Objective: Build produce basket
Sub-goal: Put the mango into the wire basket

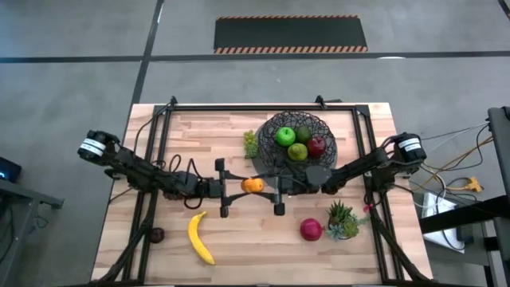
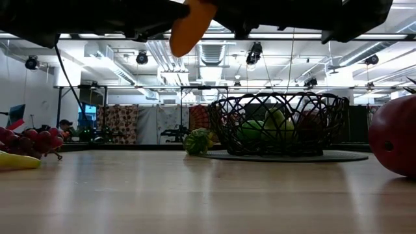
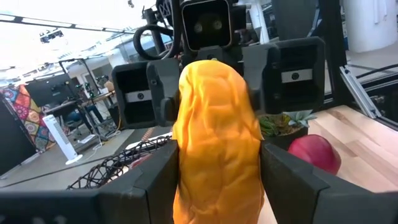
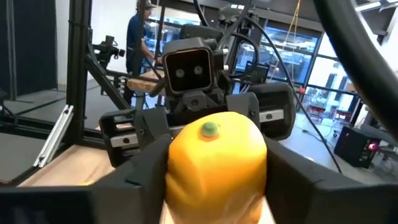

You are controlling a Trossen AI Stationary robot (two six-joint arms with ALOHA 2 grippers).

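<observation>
Orange piece (image 1: pixel 253 185) mid-air, left fingers (image 3: pixel 149 186) and right fingers (image 4: pixel 143 165) clamping opposite ends

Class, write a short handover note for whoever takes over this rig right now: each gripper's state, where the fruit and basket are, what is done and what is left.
Left gripper: shut on the orange piece, held above mid-table.
Right gripper: fingers either side of the same orange piece; grip unclear. Looks like a hand-over.
Basket: far side of the table, holding a green apple, two other green fruits and a red apple.
Left to load: orange piece, banana, pomegranate on the table, purple grapes, green grapes beside the basket.
</observation>
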